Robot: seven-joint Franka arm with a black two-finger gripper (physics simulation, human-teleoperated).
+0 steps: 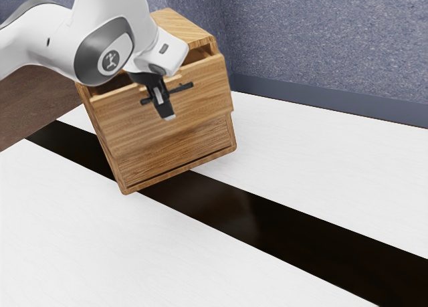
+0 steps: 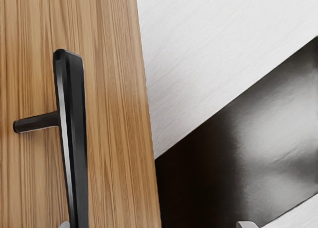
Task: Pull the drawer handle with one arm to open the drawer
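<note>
Sim render, single arm, drawer task.

- Wooden cabinet (image 1: 175, 153) sits on the white tabletop (image 1: 321, 160), astride a glossy dark stripe (image 1: 281, 233) that runs diagonally across the surface. Blue-grey wall (image 1: 321, 33) behind.
- Upper drawer (image 1: 204, 83): its front stands a little forward of the cabinet body, with a dark gap along its top edge and at the corner toward the exterior view's right. It is partly out, not far.
- Drawer handle (image 1: 182, 87): a black bar mounted across the drawer front, roughly level, standing off on a short stem.
- The arm (image 1: 100, 39) comes in from the exterior view's upper left. The end effector (image 1: 165, 110) hangs down in front of the drawer, crossing the handle near its middle, with a pale fingertip just below the bar.
- Wrist view: the drawer handle (image 2: 72, 138) runs along part of the wood front (image 2: 114, 89), with the stem (image 2: 37, 122) branching off to the wood. Two pale fingertips (image 2: 245, 224) show at the picture's edge, one right by the bar and the other well apart from it, over the dark stripe (image 2: 248, 153).
- End effector state: fingers spread wide, not clamped. The bar lies by one finger only — I cannot tell whether it touches.
- White tabletop (image 2: 198, 49) shows beyond the drawer's edge.
</note>
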